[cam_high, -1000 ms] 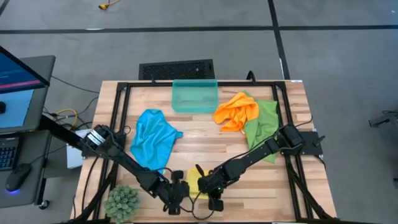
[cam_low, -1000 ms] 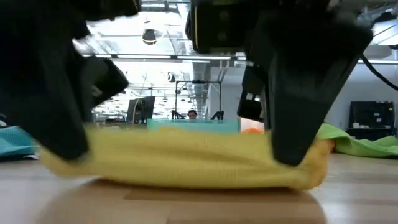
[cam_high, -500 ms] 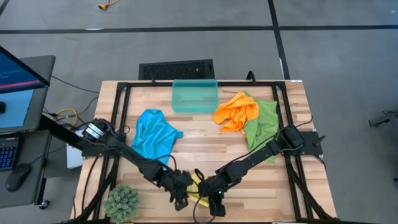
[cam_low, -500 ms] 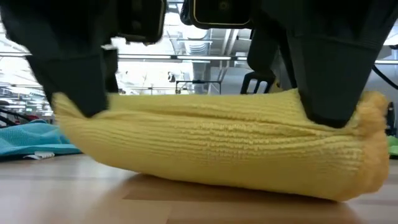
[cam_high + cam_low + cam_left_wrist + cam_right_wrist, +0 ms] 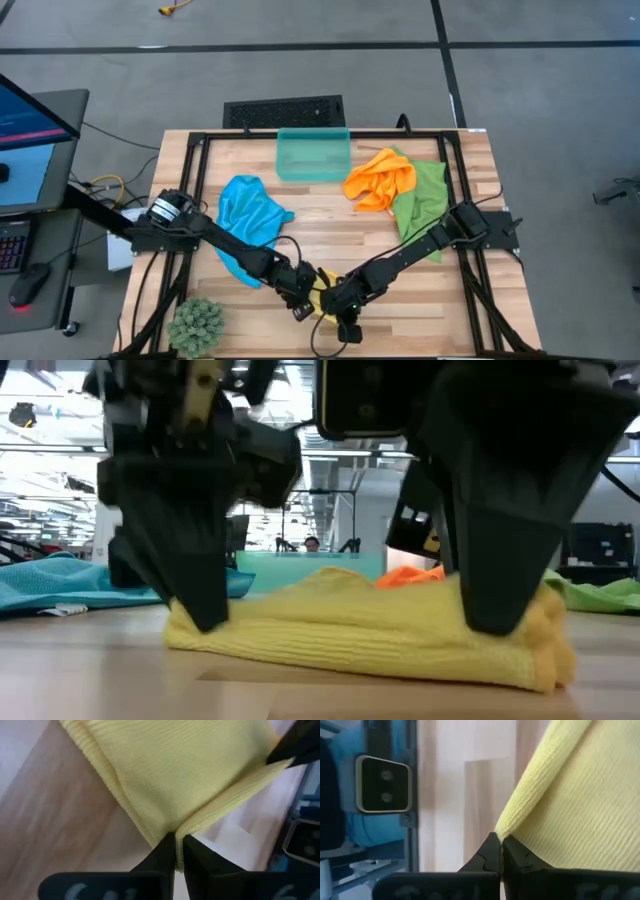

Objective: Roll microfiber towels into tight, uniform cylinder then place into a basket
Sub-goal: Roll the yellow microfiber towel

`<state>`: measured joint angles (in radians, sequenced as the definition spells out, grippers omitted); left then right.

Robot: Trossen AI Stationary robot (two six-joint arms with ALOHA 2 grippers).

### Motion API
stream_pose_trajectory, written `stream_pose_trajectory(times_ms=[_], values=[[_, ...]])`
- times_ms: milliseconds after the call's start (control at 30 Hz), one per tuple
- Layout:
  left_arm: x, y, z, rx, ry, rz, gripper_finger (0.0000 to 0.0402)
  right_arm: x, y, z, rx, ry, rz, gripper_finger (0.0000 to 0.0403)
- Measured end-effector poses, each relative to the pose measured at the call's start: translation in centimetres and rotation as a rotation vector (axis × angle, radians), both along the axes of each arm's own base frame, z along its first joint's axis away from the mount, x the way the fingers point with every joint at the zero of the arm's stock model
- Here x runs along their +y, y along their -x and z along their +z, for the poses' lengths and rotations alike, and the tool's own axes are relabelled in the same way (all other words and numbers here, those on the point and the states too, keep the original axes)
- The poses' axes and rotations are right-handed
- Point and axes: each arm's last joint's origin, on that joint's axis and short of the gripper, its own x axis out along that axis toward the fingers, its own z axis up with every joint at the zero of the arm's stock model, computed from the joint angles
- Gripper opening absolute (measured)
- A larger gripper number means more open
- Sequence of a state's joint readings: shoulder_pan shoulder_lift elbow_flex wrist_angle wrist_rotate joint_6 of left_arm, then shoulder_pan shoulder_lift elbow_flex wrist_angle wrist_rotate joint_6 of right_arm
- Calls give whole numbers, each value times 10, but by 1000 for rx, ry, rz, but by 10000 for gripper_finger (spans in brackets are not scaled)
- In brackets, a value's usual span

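4 microfiber towels on the wood table [image 5: 330,225], 1 of each colour. Yellow towel [image 5: 360,635] lies folded flat near the table's front edge, btwn the 2 grippers. Left gripper [image 5: 300,303] has its fingers [image 5: 167,852] pinched together on one corner of the yellow towel; right gripper [image 5: 345,325] is likewise clamped on another corner, fingertips [image 5: 492,852] closed w/ cloth edge caught btwn them. Both grippers sit low, just beside each other. Blue towel [image 5: 248,222] is crumpled on the left half, partly under the left arm. Orange towel [image 5: 380,180] is bunched at back right, overlapping the green towel [image 5: 425,200] spread beside it. 1 basket [image 5: 314,156], teal, sits at the back edge centre, nothing visible inside. 1 small green plant [image 5: 196,324] at front-left corner. 1 black grate [image 5: 284,111] on the floor behind the basket.
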<state>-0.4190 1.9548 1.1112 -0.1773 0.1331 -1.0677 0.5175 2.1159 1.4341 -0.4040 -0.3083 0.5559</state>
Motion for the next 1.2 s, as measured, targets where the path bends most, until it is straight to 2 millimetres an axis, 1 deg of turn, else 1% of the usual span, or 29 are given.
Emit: stream_pose_trajectory(times_ms=[100, 167, 300, 500, 633, 733, 800, 933, 1000, 1067, 1133, 1200], values=[[3, -4, -7, 17, 23, 15, 16, 1, 1, 0, -5, 8, 13, 15], [4, -6, -10, 25, 42, 11, 16, 2, 1, 0, -29, 20, 45, 24], [4, -6, -11, 29, 44, 11, 16, 4, 3, -1, -65, 69, 67, 61], [4, -6, -12, 27, 50, 3, 16, 2, 2, -1, -63, 81, 78, 127], [4, -6, -12, 26, 47, -1, 16, -2, 6, 3, -37, 105, 69, 151], [4, -5, -12, 26, 46, -2, 16, -3, 11, 12, -26, 139, 70, 155], [4, -5, -12, 26, 47, -2, 16, -4, 16, 22, -43, 175, 68, 155], [4, -6, -12, 25, 45, -4, 16, -2, 26, 44, -140, 299, 66, 148], [4, -6, -12, 25, 45, -5, 16, 4, 32, 53, -224, 367, 105, 144], [4, -6, -12, 24, 45, -5, 16, 15, 37, 57, -312, 438, 166, 141], [4, -6, -12, 24, 46, -5, 16, 27, 43, 56, -382, 488, 247, 140], [4, -5, -12, 26, 50, -8, 16, 39, 45, 51, -442, 497, 337, 139]])
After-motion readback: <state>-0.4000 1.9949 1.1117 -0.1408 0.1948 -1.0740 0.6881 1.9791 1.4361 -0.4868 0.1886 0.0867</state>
